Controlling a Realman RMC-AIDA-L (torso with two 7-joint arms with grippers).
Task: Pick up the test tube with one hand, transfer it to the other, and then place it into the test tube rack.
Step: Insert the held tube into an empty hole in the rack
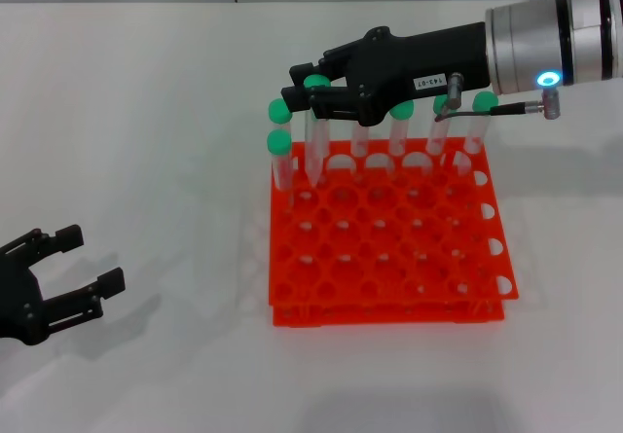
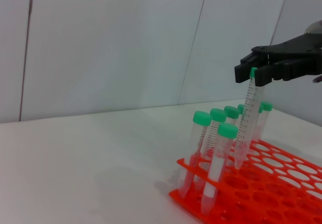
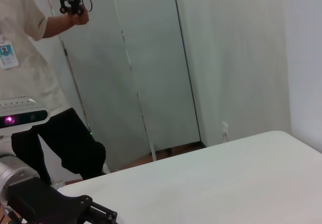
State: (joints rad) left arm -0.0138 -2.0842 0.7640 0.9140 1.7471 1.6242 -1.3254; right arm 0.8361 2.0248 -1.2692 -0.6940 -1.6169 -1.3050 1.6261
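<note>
Two black fingers of the right gripper (image 1: 310, 95), the labelled one on the silver arm with a blue light, are clenched on the round green cap of the slim clear plastic test tube (image 2: 247, 121), which hangs nearly upright with its rounded tip just above a hole near the back left corner of the bright orange-red, two-tiered plastic test tube rack (image 1: 487, 258). In the left wrist view the tube's lower end appears to hang just above the upper tier, not yet sunk to the depth of its neighbours. Around it stand other green-capped tubes (image 2: 217, 166), leaning slightly in the back row and down the left edge of the rack, close beside the held one. Well apart from all this, the unlabelled black left gripper (image 1: 73, 263) rests low over the white table (image 1: 146, 112) at the robot's left, its fingers spread and holding nothing. Judging from this layout, the handover is done and the placing step is in hand. The next move probably calls for lowering the tube straight through both tiers, letting go of the cap, and lifting clear without knocking the neighbouring caps.
</note>
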